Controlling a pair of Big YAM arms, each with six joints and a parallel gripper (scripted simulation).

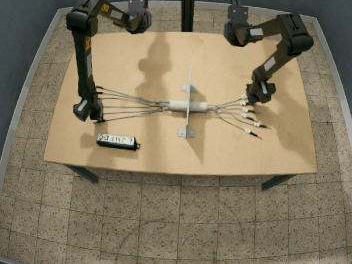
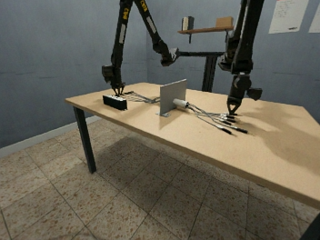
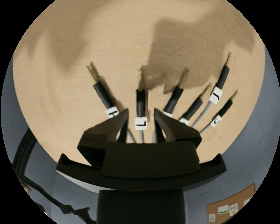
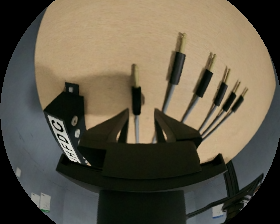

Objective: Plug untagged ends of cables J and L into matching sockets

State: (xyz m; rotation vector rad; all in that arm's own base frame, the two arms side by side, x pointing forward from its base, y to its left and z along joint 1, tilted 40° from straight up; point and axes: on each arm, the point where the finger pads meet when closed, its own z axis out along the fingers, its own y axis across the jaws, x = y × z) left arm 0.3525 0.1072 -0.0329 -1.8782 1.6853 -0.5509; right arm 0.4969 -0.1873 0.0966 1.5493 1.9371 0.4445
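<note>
My left gripper (image 1: 251, 101) (image 2: 233, 113) (image 3: 141, 113) is partly open, low over the tagged ends. A tag that looks like L (image 3: 141, 123) lies between its fingertips, with its plug (image 3: 140, 102) pointing away. A tag that looks like J (image 3: 216, 95) lies farther right. My right gripper (image 1: 100, 120) (image 2: 119, 94) (image 4: 141, 112) is partly open at the untagged ends, its fingers either side of one grey cable, just behind the black plug (image 4: 136, 100). The junction box (image 1: 117, 141) (image 2: 115, 103) (image 4: 75, 106) lies beside it; the right wrist view shows C, D and part of its socket side.
The cables run through the white conduit (image 1: 175, 105) (image 2: 181, 103), which passes through an upright grey panel (image 1: 188, 116) (image 2: 169, 99) mid-table. Several other untagged plugs fan out right of the right gripper in its wrist view. Other tagged plugs lie close around the left gripper.
</note>
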